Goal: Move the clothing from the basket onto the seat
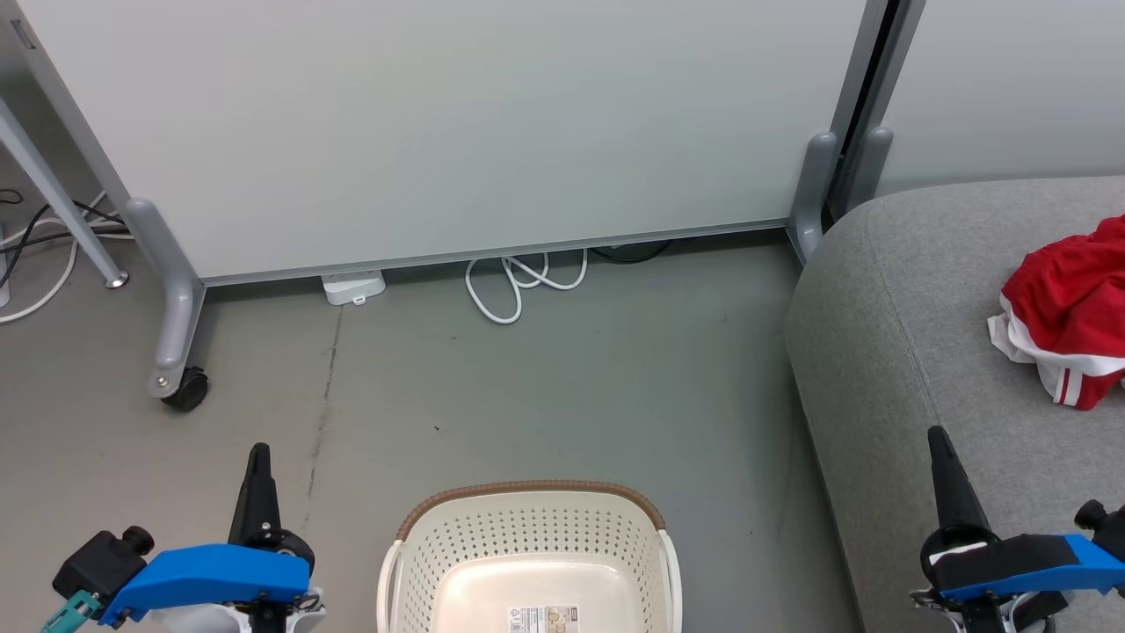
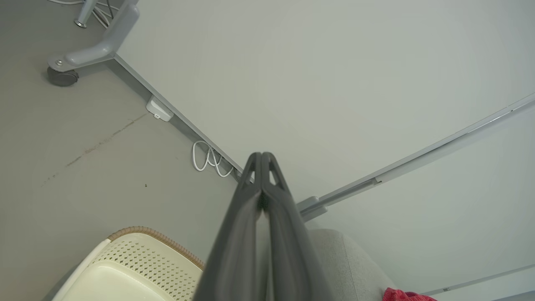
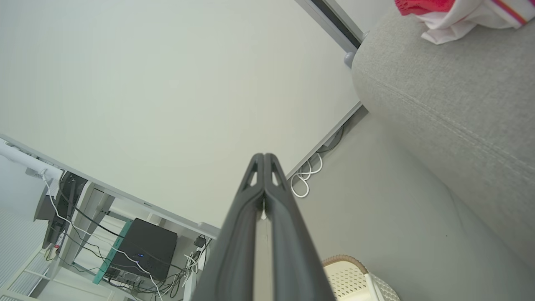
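Head view: grey floor (image 1: 545, 387) before a white partition (image 1: 457, 132); the basket (image 1: 527, 527) at bottom centre, its sticker (image 1: 545, 618) unreadable; the clothing (image 1: 1068, 308) lies on the seat (image 1: 905, 334) at right. Left wrist view: left gripper (image 2: 262, 156) pinched together, empty. Right wrist view: right gripper (image 3: 264, 156) likewise.

left gripper (image 1: 258, 457), two long dark tapered fingers (image 1: 257, 505), blue wrist cover (image 1: 211, 571), black knob (image 1: 136, 538), teal connector (image 1: 70, 608), white casing (image 1: 206, 620) underneath, right gripper (image 1: 939, 438) same build, blue cover (image 1: 1041, 567), white strip (image 1: 958, 551), triangular cut-outs near fingertips (image 2: 268, 159)
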You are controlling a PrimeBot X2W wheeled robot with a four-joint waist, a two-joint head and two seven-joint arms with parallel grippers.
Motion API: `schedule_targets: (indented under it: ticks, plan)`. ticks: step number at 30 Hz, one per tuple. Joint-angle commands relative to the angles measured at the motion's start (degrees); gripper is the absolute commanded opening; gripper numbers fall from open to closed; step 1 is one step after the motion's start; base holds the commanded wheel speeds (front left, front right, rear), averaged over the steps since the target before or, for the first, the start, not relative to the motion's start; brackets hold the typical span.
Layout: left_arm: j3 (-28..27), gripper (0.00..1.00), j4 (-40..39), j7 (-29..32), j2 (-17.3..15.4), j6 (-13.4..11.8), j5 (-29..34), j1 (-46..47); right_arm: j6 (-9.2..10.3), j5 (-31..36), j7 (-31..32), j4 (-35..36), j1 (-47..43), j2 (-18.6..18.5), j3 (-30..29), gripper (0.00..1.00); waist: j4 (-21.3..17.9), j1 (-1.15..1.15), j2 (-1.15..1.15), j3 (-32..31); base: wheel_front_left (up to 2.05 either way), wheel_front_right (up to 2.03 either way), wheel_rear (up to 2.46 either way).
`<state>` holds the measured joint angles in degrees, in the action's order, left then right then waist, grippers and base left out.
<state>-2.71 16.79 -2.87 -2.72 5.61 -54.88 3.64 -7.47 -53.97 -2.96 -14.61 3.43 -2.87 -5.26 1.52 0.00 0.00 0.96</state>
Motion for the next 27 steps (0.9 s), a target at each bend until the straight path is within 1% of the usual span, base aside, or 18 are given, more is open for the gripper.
schedule_targets:
  ticks: [1, 27]
  plan:
    - [-0.26, 0.0, -0.81, 0.4, -0.17, 0.25, -1.48, 1.46, -0.02, -1.74, 0.48, 0.73, 1.52, -0.06, -0.19, 0.0, -0.02, 0.0, 0.0, -0.01, 0.0, 0.0, 0.0]
    - [-1.86, 0.0, -1.75, 4.38, -0.2, 1.06, -17.16, 2.14, -0.03, -17.7, 4.52, 0.74, 2.28, -0.04, -0.69, 0.0, -0.56, 0.0, 0.0, -0.29, 0.0, 0.0, 0.0]
